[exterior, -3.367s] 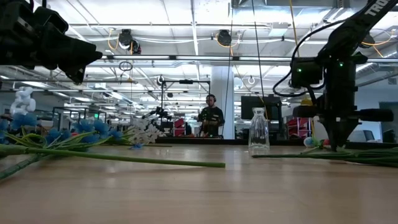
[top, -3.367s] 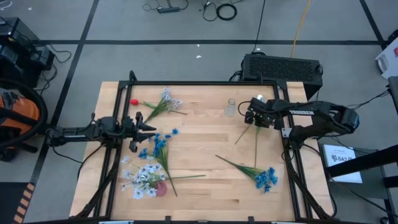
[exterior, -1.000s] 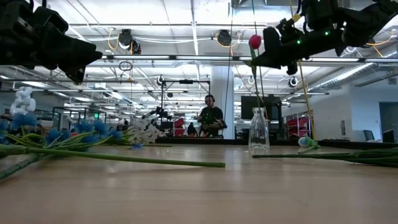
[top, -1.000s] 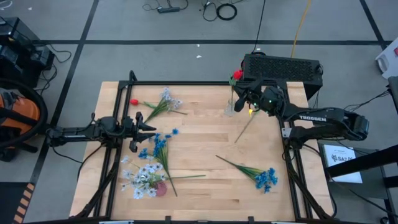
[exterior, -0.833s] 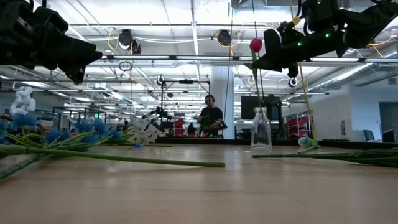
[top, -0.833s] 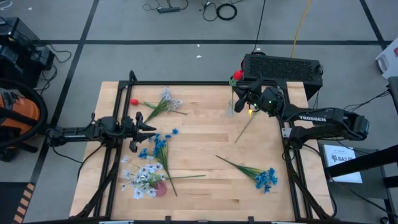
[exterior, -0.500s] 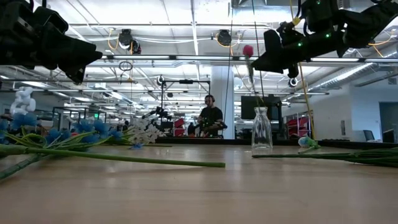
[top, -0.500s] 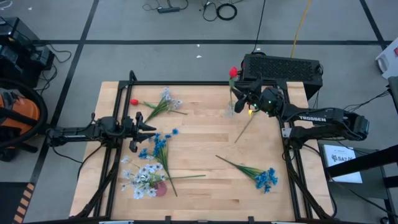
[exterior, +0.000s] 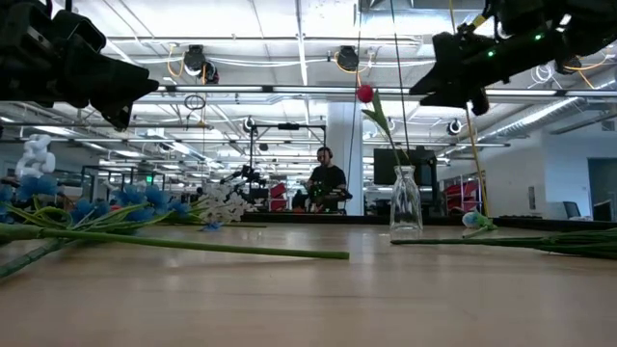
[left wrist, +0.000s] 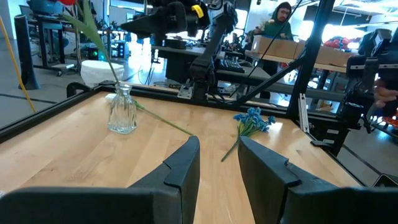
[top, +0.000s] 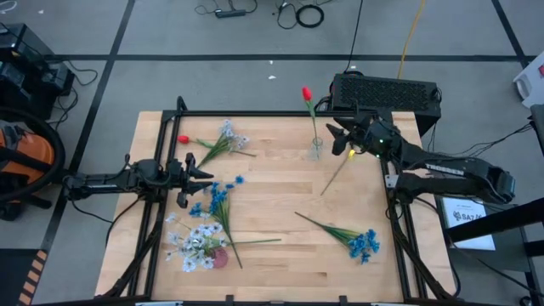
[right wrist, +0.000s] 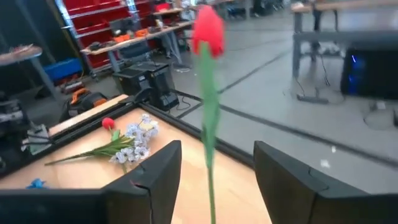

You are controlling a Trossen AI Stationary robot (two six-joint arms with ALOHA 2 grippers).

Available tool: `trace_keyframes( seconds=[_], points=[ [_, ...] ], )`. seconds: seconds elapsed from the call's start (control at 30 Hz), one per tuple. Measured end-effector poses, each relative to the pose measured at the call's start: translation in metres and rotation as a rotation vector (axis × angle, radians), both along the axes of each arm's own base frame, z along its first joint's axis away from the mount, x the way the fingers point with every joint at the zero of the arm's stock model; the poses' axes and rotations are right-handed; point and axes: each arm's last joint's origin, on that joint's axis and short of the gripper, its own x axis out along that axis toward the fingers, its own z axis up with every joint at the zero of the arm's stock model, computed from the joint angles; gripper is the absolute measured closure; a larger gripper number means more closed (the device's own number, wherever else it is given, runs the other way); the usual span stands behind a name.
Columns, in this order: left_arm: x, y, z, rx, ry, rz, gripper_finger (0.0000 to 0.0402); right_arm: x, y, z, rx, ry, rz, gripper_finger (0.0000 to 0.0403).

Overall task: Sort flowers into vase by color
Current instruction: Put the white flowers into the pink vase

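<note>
With its dark fingers parted, the right gripper [top: 333, 136] should lift clear of the red-budded green-stemmed flower [top: 311, 110] leaning in the small clear glass vase [top: 315, 149].

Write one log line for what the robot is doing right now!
right gripper: open, beside clear glass vase | red bud flower: standing in vase, released | left gripper: open, waiting at left

Bright, even light across the wooden table [top: 272, 195] from above, with only faint, soft shadows under the flowers, while at table height the ceiling lamps [exterior: 198, 60] glare white and the near tabletop blurs out of focus. From the right wrist, the red bud [right wrist: 208, 30] and its stem are smeared and the room behind is hazy. The left wrist view is sharper, daylight glowing behind the glass vase [left wrist: 122, 110].
</note>
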Motion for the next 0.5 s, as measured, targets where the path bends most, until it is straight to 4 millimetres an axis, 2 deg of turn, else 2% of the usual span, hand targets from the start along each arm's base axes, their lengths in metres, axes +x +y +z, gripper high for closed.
trace_keyframes(
  seconds=[0.13,0.27,0.43,0.5],
  points=[
    [0.000,0.000,0.000,0.000,0.000,0.000,0.0285,-0.016,0.007,-0.009,0.219,-0.003,-0.090,0.0242],
    [0.000,0.000,0.000,0.000,0.000,0.000,0.0285,-0.028,0.016,-0.027,0.524,0.028,-0.152,0.0291],
    [0.000,0.000,0.000,0.000,0.000,0.000,0.0285,-0.031,0.033,-0.046,0.823,0.147,-0.124,0.0380],
    [0.000,0.000,0.000,0.000,0.000,0.000,0.0285,-0.029,0.041,-0.051,0.898,0.178,-0.112,0.0395]
  ],
)
